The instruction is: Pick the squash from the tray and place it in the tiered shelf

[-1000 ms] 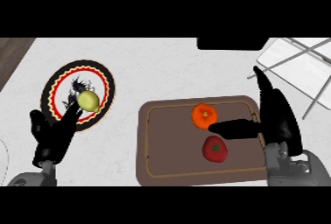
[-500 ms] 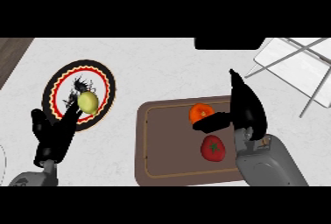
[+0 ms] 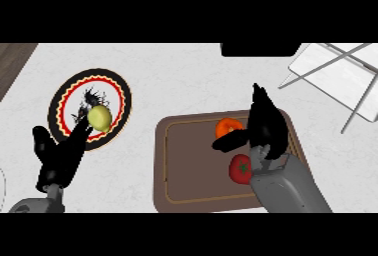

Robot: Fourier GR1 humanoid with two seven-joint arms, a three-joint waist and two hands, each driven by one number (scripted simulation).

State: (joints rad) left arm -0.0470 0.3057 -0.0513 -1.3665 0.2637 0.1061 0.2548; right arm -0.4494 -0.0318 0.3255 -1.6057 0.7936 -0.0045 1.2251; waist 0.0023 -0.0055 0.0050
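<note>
At the far edge of the tray [image 3: 190, 170], half hidden by the right hand [image 3: 264, 127]: the squash [image 3: 224, 126]. Fingers [image 3: 260, 100] straight, thumb spread, pinching nothing. Lower, curl round the squash alone, clear of the red fruit [image 3: 240, 169] toward the tray's near edge.

The counter [image 3: 170, 75] looks like pale, faintly mottled stone, matt, with a dark wood strip [image 3: 13, 60] at its far left corner. The brown tray [image 3: 184, 175] is smooth and matt; the tiered shelf [image 3: 325, 70] shows flat white panels on thin, metal-looking grey rods.
</note>
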